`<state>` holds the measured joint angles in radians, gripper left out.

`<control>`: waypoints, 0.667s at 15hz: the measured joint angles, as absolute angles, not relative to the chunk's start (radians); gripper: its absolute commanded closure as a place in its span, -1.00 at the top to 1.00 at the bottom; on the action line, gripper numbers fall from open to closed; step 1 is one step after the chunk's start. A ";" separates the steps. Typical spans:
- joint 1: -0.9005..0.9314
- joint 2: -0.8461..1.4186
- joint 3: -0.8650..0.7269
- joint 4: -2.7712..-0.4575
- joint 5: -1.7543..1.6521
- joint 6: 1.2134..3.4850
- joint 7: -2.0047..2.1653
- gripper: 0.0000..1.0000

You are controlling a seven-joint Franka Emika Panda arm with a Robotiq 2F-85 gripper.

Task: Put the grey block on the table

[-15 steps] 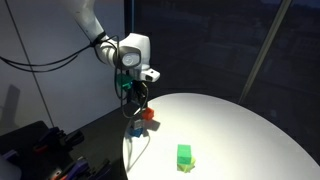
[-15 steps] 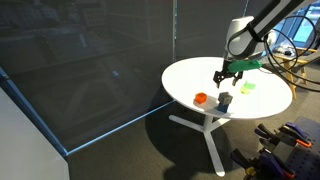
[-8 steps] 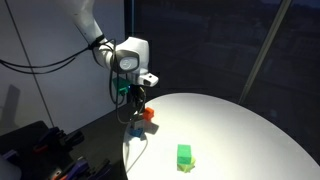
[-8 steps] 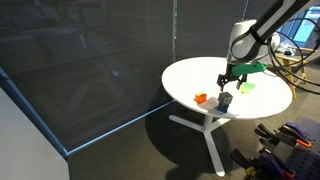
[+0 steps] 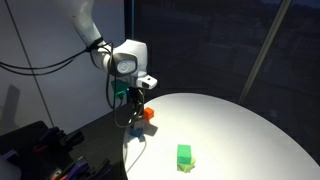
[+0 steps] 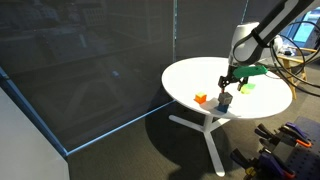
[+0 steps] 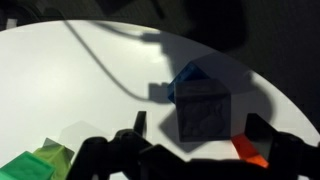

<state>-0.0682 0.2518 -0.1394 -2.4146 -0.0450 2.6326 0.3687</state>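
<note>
- The claw (image 6: 228, 83) is seen spread wide with nothing pinched, poised just above the grey block (image 7: 203, 112).
- The grey block is judged to be perched on a blue cube (image 7: 188, 76), near the rim of the table (image 7: 80, 80). An orange piece (image 7: 250, 150) is noted just beside it.
- Risk: the stack could be tipped, or the blue cube dragged along, by an off-centre closure.
- Risk: the orange piece could be struck by a finger on descent, and a block could be pushed over the rim.
</note>
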 measured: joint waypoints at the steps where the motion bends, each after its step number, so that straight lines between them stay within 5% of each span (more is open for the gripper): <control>1: -0.068 0.252 -0.139 -2.420 -0.045 2.643 0.368 1.00; 10: -0.070 0.256 -0.142 -2.438 -0.045 2.672 0.336 1.00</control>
